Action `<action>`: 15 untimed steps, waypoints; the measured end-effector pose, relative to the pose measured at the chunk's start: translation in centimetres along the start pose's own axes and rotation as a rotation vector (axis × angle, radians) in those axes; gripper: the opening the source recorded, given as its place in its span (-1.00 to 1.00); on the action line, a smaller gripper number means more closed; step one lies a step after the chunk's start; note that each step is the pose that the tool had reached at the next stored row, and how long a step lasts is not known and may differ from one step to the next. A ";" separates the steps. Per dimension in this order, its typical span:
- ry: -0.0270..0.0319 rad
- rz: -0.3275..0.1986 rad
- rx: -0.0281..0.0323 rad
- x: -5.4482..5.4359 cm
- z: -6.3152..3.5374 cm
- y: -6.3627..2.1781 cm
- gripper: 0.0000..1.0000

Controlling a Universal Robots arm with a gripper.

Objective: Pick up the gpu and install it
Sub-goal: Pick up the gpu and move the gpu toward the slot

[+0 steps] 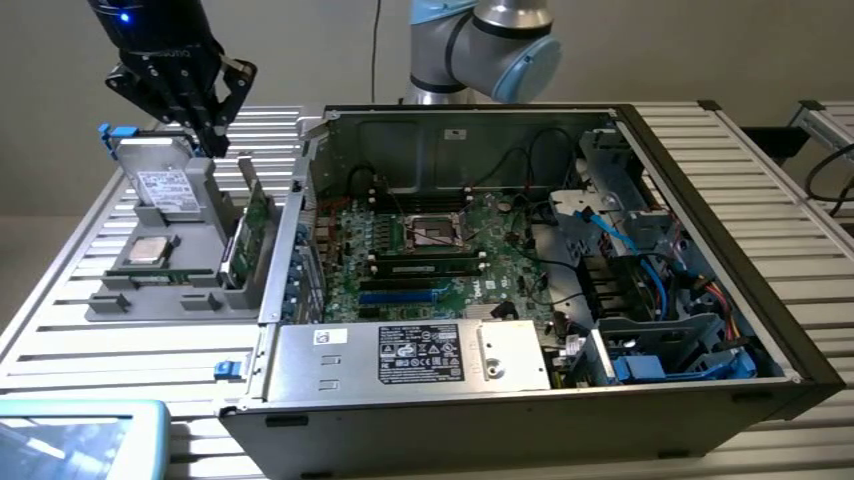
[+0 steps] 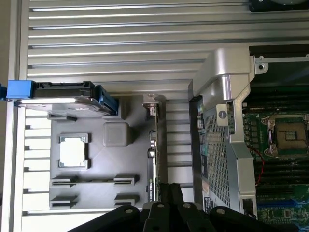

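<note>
The gripper (image 1: 211,138) hangs empty at 11 o'clock of the gpu (image 1: 250,225) in the exterior view; it is shut. The gpu stands on edge in the grey holder (image 1: 134,300), just beside the case wall (image 1: 286,270) at 3 o'clock. Judged light, stiff and fragile: best taken by the upper board edge. Clearance is tight sideways and open upward.

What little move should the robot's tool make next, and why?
Probably lower the tool gently toward the gpu. The gpu stands on edge in the grey tray beside the open computer case, untouched, and the tool hangs above it. In the wrist view the card's thin edge lines up roughly with the tool, so going down looks like the way to reach it.
</note>
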State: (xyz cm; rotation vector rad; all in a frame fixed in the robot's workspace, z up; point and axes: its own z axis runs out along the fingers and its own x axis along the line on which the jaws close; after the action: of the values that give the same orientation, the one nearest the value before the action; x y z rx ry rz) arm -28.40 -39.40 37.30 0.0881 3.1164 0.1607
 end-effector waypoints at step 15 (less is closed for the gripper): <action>0.0037 -0.029 -0.0117 1.3 1.48 -0.30 -0.01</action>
State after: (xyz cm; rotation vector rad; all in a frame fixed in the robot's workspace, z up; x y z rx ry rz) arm -29.66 -39.47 35.78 0.0427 3.1182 0.1788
